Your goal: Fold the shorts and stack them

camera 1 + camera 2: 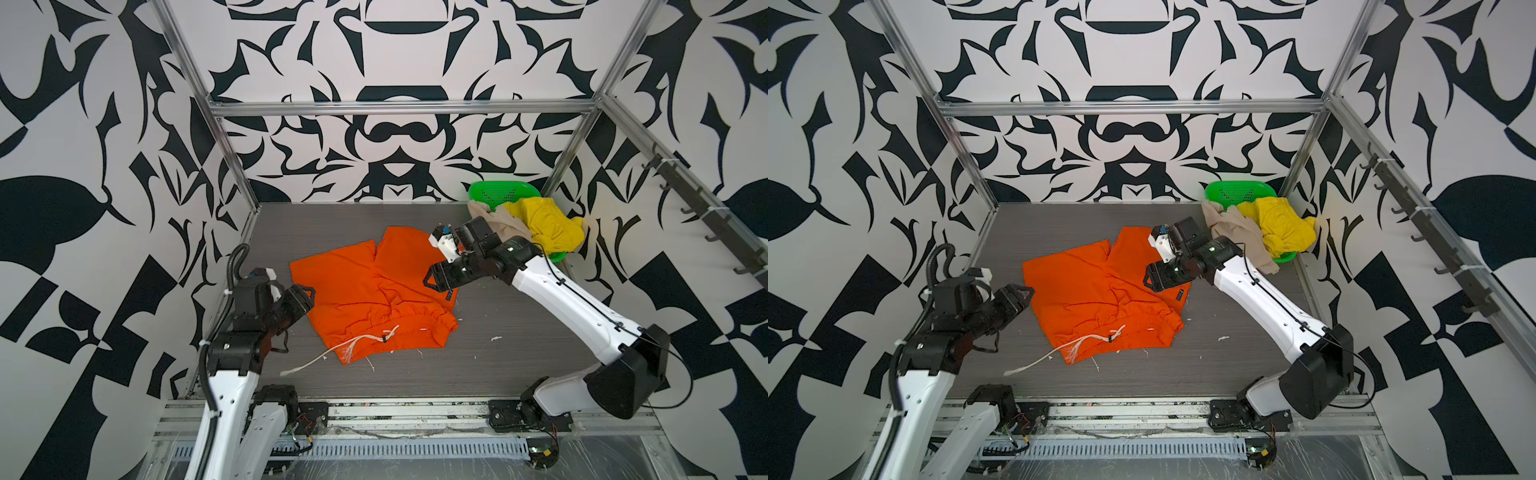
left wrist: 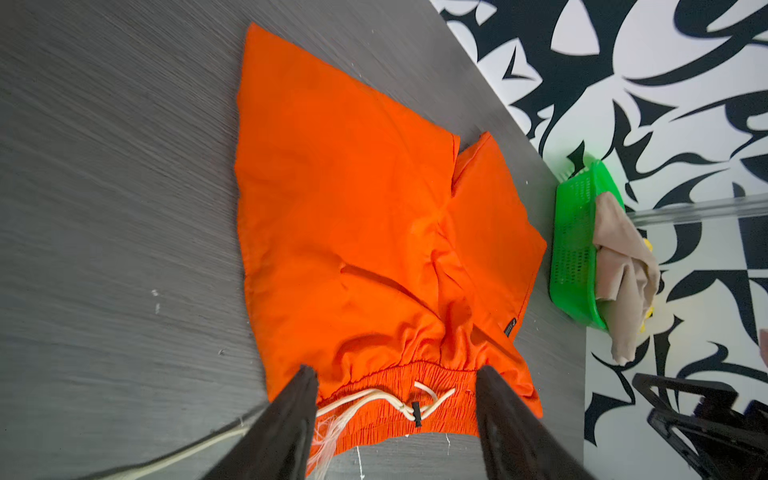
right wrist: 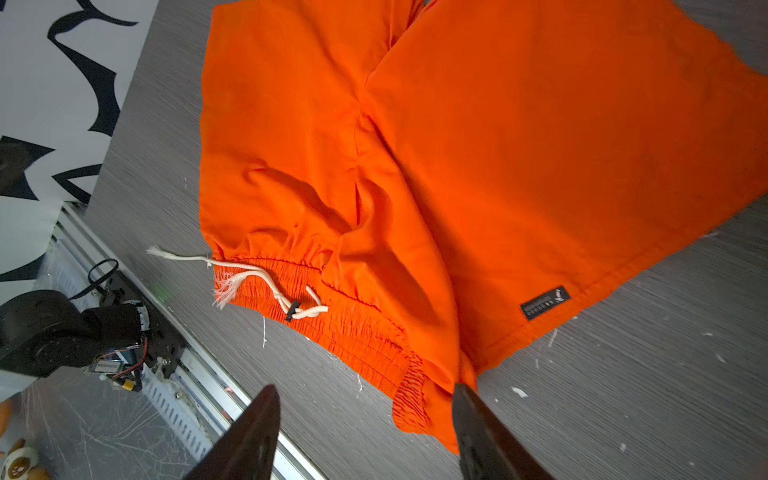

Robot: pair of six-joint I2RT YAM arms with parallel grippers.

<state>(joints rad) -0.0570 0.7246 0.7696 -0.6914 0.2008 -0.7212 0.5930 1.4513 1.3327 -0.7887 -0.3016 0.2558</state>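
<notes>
Left gripper (image 2: 397, 374): fingers wide apart, nothing held, at the left edge of the orange shorts (image 1: 374, 291). Right gripper (image 3: 365, 388): also parted and empty, over their right side. The orange shorts lie spread on the table (image 1: 519, 353). The beige shorts (image 1: 498, 224) and yellow shorts (image 1: 548, 224) are heaped on the basket (image 1: 498, 192). Advised: smooth the waist creases, tuck in the drawstring (image 1: 353, 345), and pinch matching corners before folding. Hem label (image 3: 545, 302): writing illegible.

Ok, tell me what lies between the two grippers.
The orange shorts lie spread between the left gripper and right gripper, seen in both top views.
</notes>
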